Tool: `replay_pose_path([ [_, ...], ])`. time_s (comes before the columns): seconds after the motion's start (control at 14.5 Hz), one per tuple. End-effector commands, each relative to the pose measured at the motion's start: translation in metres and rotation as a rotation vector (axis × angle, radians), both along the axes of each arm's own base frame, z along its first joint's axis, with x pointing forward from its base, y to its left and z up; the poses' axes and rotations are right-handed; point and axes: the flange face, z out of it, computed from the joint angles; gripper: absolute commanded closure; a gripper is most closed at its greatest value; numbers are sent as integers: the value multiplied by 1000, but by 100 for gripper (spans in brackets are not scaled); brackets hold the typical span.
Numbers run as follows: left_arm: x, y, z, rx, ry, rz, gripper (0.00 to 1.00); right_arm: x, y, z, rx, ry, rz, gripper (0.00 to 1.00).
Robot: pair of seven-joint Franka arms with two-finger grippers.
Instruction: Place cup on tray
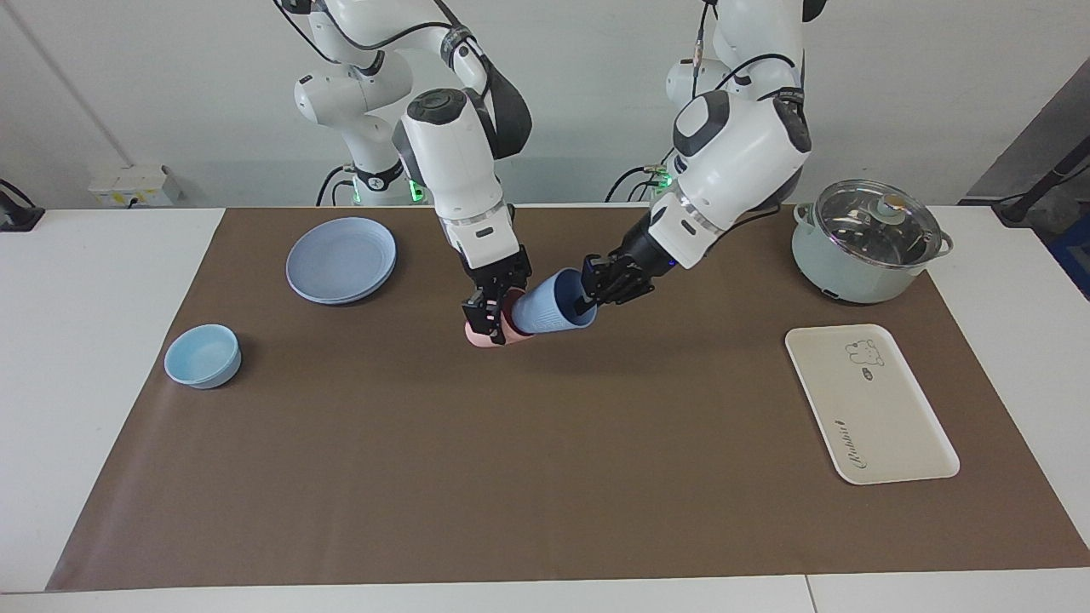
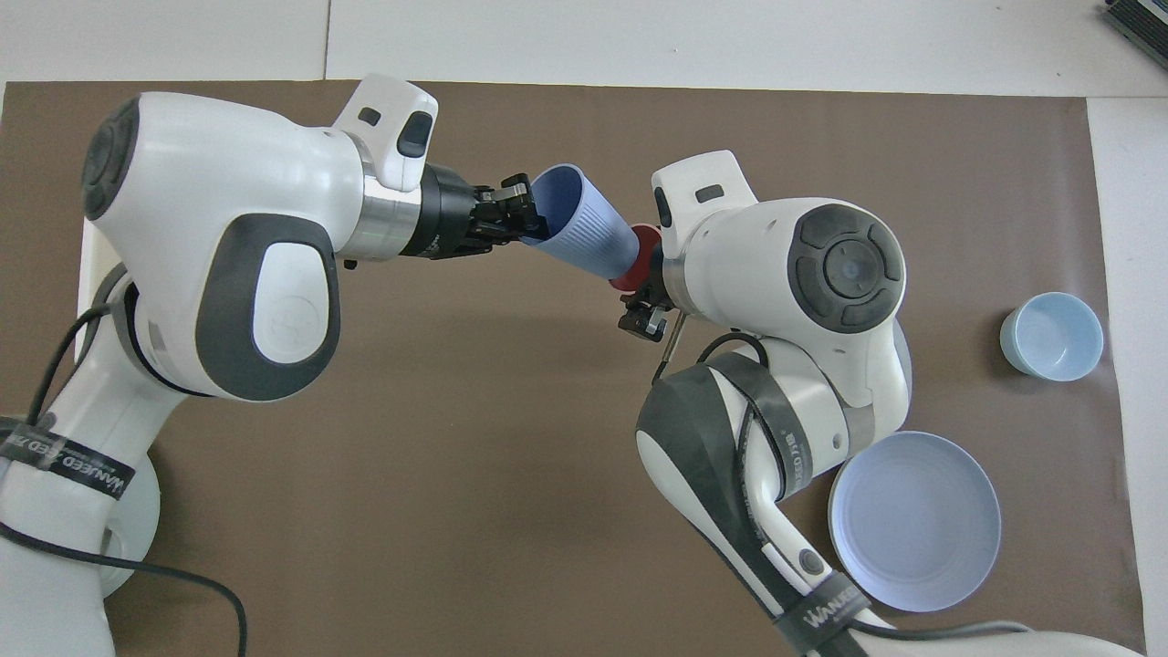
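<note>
Left claw point(image 1: 593, 294) clenched on cup point(image 1: 552, 312) rim, cup tilted, base just inside pink tumbler point(image 1: 483, 334) gripped by right claw point(image 1: 487, 313); tray point(image 1: 870, 403) well apart.
</note>
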Motion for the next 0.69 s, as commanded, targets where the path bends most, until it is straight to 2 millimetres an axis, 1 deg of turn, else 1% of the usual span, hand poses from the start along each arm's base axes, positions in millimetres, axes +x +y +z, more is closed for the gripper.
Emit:
replay_pose_path([
  [0.0, 25, 39, 11, 98, -28, 1, 100, 3, -17, 11, -15, -25, -19, 100],
  [0.14, 39, 85, 20, 201, -82, 25, 100, 17, -51, 17, -1, -32, -63, 100],
  [0.21, 43, 105, 19, 254, -108, 17, 100, 23, -63, 19, 9, -49, -68, 100],
  [0.28, 48, 129, 17, 301, -138, -9, 100, 31, -82, 19, 47, -71, -97, 100],
  [0.34, 54, 160, 13, 325, -157, -24, 100, 41, -105, 20, 120, -91, -135, 100],
  [0.41, 59, 192, 13, 341, -182, -35, 100, 51, -133, 19, 206, -114, -161, 100],
  [0.48, 62, 217, 8, 355, -197, -41, 100, 59, -162, 16, 294, -123, -183, 100],
  [0.62, 58, 275, -4, 394, -226, -74, 100, 72, -222, 1, 446, -156, -219, 100],
])
